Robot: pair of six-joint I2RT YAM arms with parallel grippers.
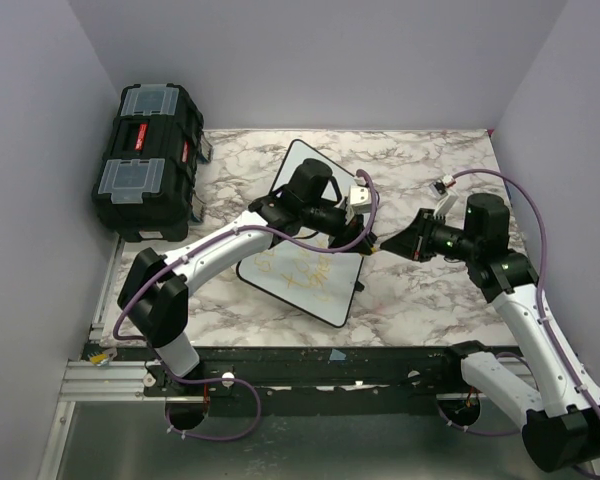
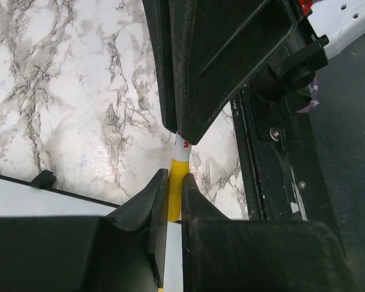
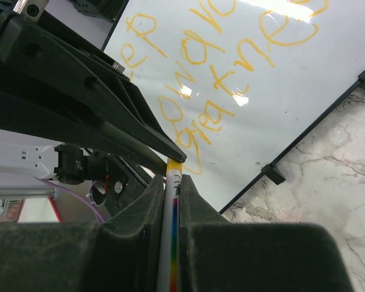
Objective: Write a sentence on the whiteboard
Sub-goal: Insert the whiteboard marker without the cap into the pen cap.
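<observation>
Most of the marker (image 2: 176, 179) is buried between the two hands. The left wrist view shows only a yellow section and a bit of white barrel, and the right wrist view a white, rainbow-striped length. The sentence (image 3: 231, 85), orange-yellow handwriting on the whiteboard (image 1: 325, 300), is cut off by the frame. From above the left arm (image 1: 230, 245) partly covers it, so it cannot be read whole. The left hand (image 1: 363, 242), stretched across the board, pinches the yellow end. The right hand (image 1: 388, 245) meets it tip to tip, clamped on the white barrel, at the board's right edge. The board lies flat and skewed on the marble tabletop (image 1: 420, 300), whose surface runs on to the right. A black toolbox (image 1: 147, 160) sits well apart at the far left.
</observation>
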